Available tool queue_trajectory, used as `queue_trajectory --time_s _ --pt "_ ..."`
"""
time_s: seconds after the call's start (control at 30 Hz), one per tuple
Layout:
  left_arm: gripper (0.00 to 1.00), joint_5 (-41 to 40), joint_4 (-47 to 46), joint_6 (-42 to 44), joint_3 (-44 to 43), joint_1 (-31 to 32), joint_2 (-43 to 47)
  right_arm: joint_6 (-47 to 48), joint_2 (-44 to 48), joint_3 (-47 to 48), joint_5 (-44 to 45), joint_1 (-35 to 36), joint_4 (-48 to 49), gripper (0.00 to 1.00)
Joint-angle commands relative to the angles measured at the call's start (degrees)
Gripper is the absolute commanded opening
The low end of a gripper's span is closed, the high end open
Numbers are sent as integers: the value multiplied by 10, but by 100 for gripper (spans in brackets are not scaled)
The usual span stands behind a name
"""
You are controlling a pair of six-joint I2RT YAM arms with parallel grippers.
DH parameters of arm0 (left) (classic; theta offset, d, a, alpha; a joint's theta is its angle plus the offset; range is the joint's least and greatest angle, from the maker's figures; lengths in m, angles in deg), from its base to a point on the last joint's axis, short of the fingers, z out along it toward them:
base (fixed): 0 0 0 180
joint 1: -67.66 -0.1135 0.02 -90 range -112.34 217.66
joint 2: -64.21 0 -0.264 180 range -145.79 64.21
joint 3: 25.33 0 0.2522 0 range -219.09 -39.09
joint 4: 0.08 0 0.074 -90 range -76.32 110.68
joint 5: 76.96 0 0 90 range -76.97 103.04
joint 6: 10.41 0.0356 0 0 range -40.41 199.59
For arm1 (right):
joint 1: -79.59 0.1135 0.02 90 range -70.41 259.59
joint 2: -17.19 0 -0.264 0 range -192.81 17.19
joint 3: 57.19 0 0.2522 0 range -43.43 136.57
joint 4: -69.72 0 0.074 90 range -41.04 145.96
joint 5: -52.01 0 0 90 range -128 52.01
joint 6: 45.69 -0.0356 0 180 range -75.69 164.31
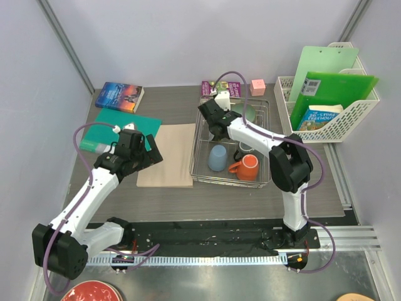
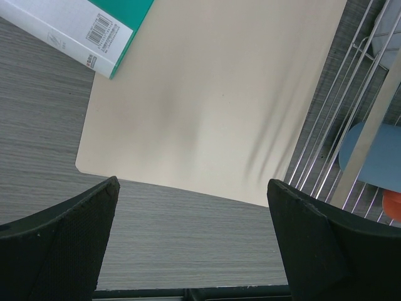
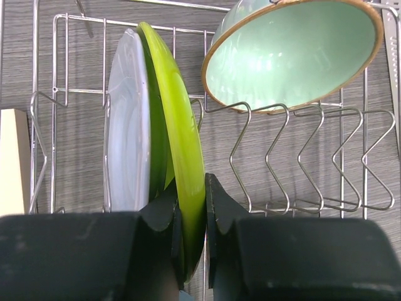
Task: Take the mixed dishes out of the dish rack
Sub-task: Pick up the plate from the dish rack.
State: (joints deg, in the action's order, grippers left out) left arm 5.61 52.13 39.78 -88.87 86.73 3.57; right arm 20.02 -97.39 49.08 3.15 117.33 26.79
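Your right claw [image 3: 191, 235] is clenched on the lime plate [image 3: 183, 157], with one finger on each face of its rim. The plate stands on edge in the rack [image 1: 202, 150], so I judge an edge pinch to be the only hold its slot allows. The white plate [image 3: 127, 150] stands just beside it, perhaps touching, on the side toward the rack's left wall. A straight upward lift looks safest, or you risk dragging both plates.

The bowl [image 3: 291, 53] leans tilted on the wire prongs at the rack's far side, right of the plates and apart from the claw. At the rack's near side, the blue cup [image 1: 217, 158] sits beside the orange mug [image 1: 246, 167].

Your left claw [image 2: 194, 251] is released and empty. It hovers over the tan mat [image 2: 213, 94] just left of the rack, likely placed there as the spot to set dishes down. All six dishes are in the rack.
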Motion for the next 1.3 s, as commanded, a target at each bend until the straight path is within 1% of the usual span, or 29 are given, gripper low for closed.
queue_trajectory --time_s 0.0,0.17,0.43,0.6,0.63,0.73,0.77,0.8,0.83,0.87,0.9,0.93,0.97,1.0,1.03,1.07,1.1,1.13,1.17,1.2,1.23,1.27 --pt "100 6 0 -2 -13 3 2 30 60 16 44 0 -15 1" --pt "100 6 1 -4 -14 2 0 46 87 32 48 -1 -26 1" --pt "100 3 0 -4 -13 2 4 52 124 57 34 0 -69 1" --pt "100 2 0 -3 -13 2 3 64 183 65 12 -1 -88 1" --pt "100 2 0 -3 -15 2 1 67 195 62 -8 -1 -90 1" --pt "100 -4 0 -3 -15 2 5 58 260 29 -44 0 -75 1" --pt "100 -8 0 -1 -15 2 10 55 283 9 -87 -2 -58 1" --pt "100 -13 0 0 -15 2 16 49 305 -37 -116 -2 -38 1" --pt "100 -24 -1 1 -15 2 21 43 357 -62 -141 -2 7 1" --pt "100 -29 -4 2 -14 2 27 31 380 -86 -200 -5 31 1" --pt "100 -33 -13 4 -11 2 45 22 406 -132 -226 -8 54 1" --pt "100 -36 -18 4 -7 3 54 13 426 -152 -249 -11 94 1" --pt "100 -35 -25 4 3 2 67 -8 459 -170 -305 -15 110 1" --pt "100 -33 -39 1 6 2 89 -20 472 -205 -331 -23 127 1" --pt "100 -27 -47 0 10 2 102 -30 484 -220 -362 -27 160 1" --pt "100 -8 -56 -1 14 2 112 -43 504 -235 -387 -30 175 1" --pt "100 4 -80 -1 21 2 124 -60 512 -264 -448 -35 192 1" --pt "100 17 -93 -4 26 2 147 -72 519 -278 -474 -39 227 1" --pt "100 41 -106 -7 29 2 157 -81 524 -290 -495 -41 244 1" --pt "100 62 -136 -8 35 2 168 -101 529 -312 -542 -41 262 1" --pt "100 71 -149 -10 35 2 177 -111 529 -321 -563 -42 289 1" --pt "100 100 -161 -11 35 2 178 -120 526 -328 -589 -42 318 1"
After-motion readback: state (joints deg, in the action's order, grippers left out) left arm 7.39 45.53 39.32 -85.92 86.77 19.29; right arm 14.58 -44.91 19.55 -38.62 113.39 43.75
